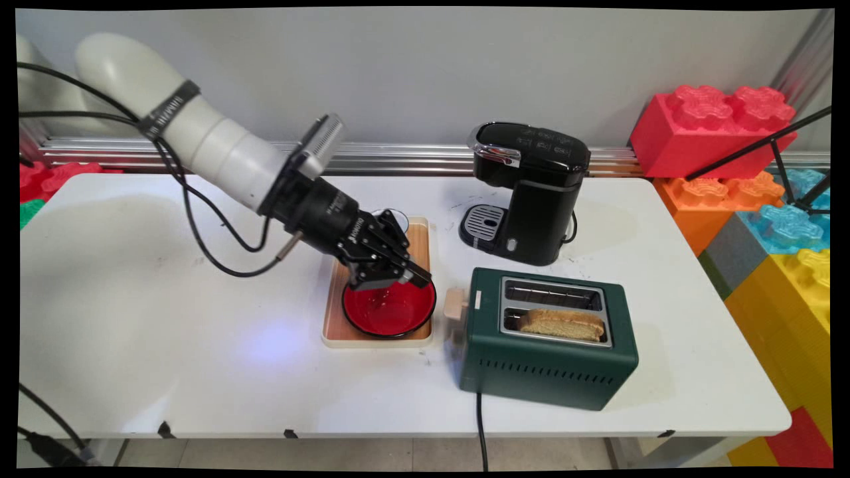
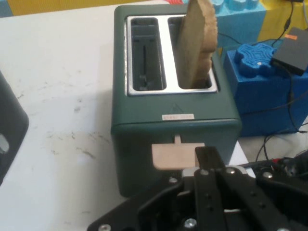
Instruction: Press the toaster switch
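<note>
Gripper [image 1: 398,275] hangs over the red bowl [image 1: 390,312] on the wooden tray [image 1: 417,247]; its fingers are shut — I cannot tell whether they hold anything thin. At its 3 o'clock stands the green toaster [image 1: 544,358], its pale lever [image 2: 175,155] facing the hand, one bread slice [image 1: 562,324] in the nearer slot. A small label on the toaster is unreadable. At 1 o'clock — a black coffee machine [image 1: 531,192].

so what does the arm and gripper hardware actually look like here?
White, rounded tubular arm links with a black lettered band round one of them. Loose black cables hang from the arm. A grey ribbed box-shaped module sits at the wrist. Beyond it a black cylindrical wrist section leads to the black two-finger gripper, its linkage bars joined by silver screws.
</note>
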You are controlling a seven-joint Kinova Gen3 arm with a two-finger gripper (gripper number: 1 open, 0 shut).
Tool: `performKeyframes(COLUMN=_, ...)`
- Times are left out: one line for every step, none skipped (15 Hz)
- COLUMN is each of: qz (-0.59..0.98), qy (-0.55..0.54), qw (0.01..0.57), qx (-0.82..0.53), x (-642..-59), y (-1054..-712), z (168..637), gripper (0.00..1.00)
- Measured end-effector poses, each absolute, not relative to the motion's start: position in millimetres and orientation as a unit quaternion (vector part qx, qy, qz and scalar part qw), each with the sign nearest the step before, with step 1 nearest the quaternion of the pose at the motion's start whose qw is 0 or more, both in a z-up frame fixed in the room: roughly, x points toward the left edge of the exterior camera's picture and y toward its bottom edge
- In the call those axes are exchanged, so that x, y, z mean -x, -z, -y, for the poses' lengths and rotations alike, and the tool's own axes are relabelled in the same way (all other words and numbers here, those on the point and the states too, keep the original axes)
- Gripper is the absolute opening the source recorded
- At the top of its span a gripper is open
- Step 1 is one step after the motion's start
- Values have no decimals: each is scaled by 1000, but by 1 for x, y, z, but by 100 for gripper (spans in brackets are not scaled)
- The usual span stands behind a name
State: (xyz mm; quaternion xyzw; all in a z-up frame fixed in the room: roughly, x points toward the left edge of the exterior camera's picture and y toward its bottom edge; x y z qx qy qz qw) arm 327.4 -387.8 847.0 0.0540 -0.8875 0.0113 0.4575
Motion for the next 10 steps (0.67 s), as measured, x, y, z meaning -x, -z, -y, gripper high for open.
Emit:
performKeyframes(qz=887, qy=-11, qw=458, qx=-56, x=-324, y=-843, z=389, gripper=0)
performKeyframes(qz=887, qy=-11, qw=457, qx=-57, x=-321, y=-840, z=390, gripper=0)
performKeyframes(qz=887, qy=-12, qw=457, qx=-59, x=-318, y=-837, z=391, gripper=0)
performKeyframes(qz=887, qy=-11, qw=457, qx=-60, x=-316, y=-835, z=391, gripper=0)
performKeyframes(qz=887, qy=-11, qw=457, qx=-62, x=-312, y=-831, z=393, gripper=0)
performKeyframes(qz=887, qy=-11, qw=458, qx=-63, x=-309, y=-828, z=394, gripper=0)
performKeyframes(qz=886, qy=-11, qw=458, qx=-65, x=-306, y=-825, z=395, gripper=0)
performKeyframes(qz=886, qy=-10, qw=459, qx=-66, x=-303, y=-822, z=396, gripper=0)
performKeyframes(qz=885, qy=-10, qw=460, qx=-67, x=-301, y=-820, z=397, gripper=0)
performKeyframes(qz=885, qy=-9, qw=460, qx=-68, x=-298, y=-818, z=398, gripper=0)
